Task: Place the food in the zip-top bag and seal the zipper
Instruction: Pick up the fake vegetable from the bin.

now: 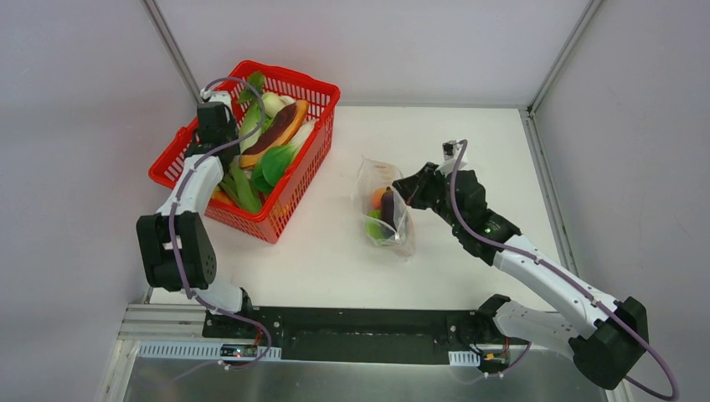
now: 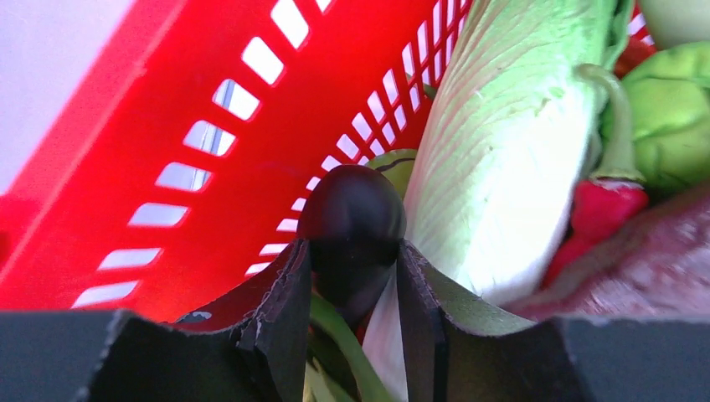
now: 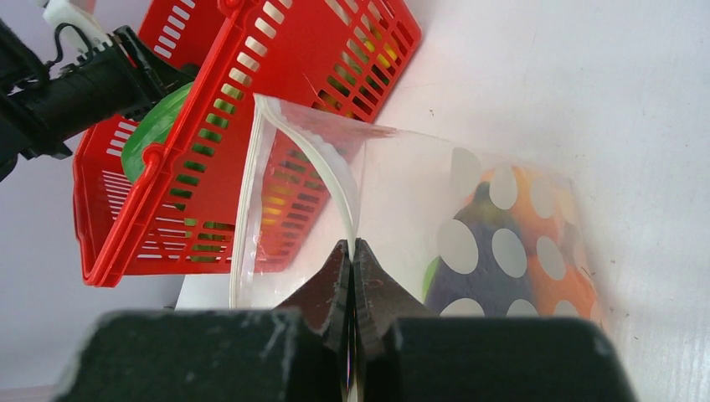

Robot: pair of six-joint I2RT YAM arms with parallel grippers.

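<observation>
The clear zip-top bag (image 1: pixel 383 209) lies on the white table, an orange fruit (image 1: pixel 378 198), a purple eggplant (image 1: pixel 388 209) and a green piece inside it. My right gripper (image 3: pixel 353 244) is shut on the bag's zipper strip (image 3: pixel 318 155) and holds the mouth open towards the basket; it shows at the bag's right side in the top view (image 1: pixel 404 194). My left gripper (image 2: pixel 353 260) is down inside the red basket (image 1: pixel 311 88), shut on a dark purple eggplant (image 2: pixel 352 218), beside a pale green leafy cabbage (image 2: pixel 511 151). More toy produce (image 1: pixel 272 138) fills the basket.
The red mesh basket (image 3: pixel 209 180) stands at the back left against the left wall. A red pepper (image 2: pixel 601 211) and a green piece (image 2: pixel 678 109) lie near the cabbage. Enclosure walls bound the table on the left, back and right.
</observation>
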